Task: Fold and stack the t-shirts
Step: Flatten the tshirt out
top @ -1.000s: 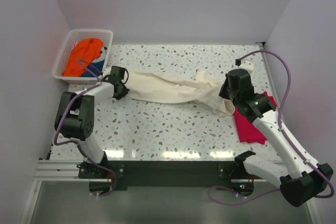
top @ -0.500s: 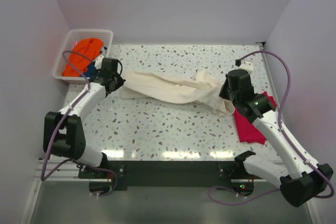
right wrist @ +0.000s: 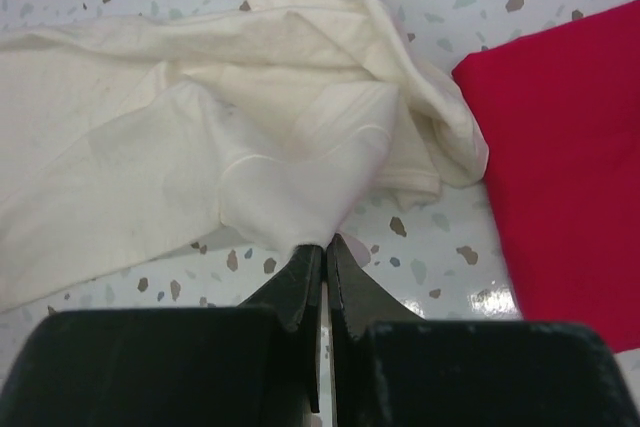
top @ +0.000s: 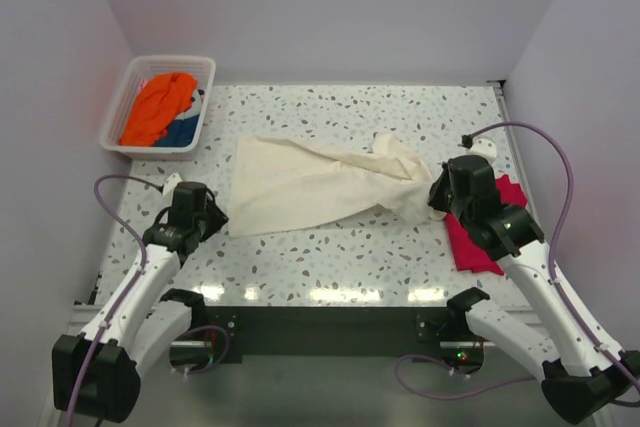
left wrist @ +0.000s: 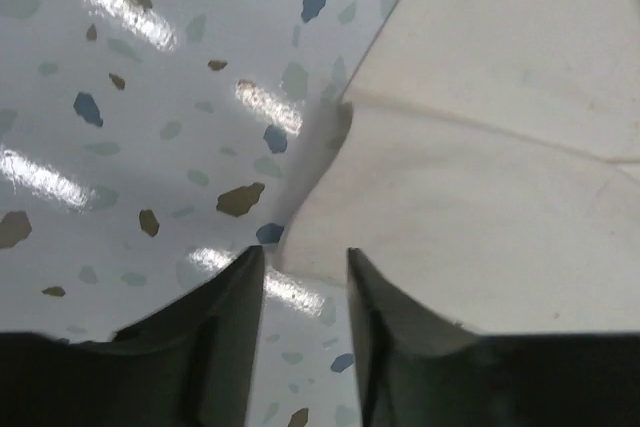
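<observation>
The cream-white t-shirt [top: 310, 187] lies stretched across the middle of the table, flat on the left and bunched on the right. My left gripper [top: 220, 219] stands open at its near-left corner. In the left wrist view that corner of the cream-white t-shirt [left wrist: 480, 167] lies loose just ahead of the left gripper [left wrist: 305, 262], and nothing is gripped. My right gripper [top: 438, 199] is shut on a fold at the shirt's right end; the right wrist view shows the right gripper [right wrist: 323, 244] pinching the cream-white t-shirt [right wrist: 200, 147]. The crimson-red t-shirt [top: 478, 237] [right wrist: 570, 167] lies flat beside it.
A white slatted basket [top: 208, 65] stands at the back left corner, holding an orange t-shirt [top: 160, 107] and a blue one [top: 182, 133]. Walls close in the table on the left, back and right. The speckled tabletop [top: 340, 257] shows in front of the cream shirt.
My left arm swung back toward the near left, dragging the cream shirt's left end down and spreading it flat, then opened and let go. The right gripper shifted slightly nearer, still holding.
</observation>
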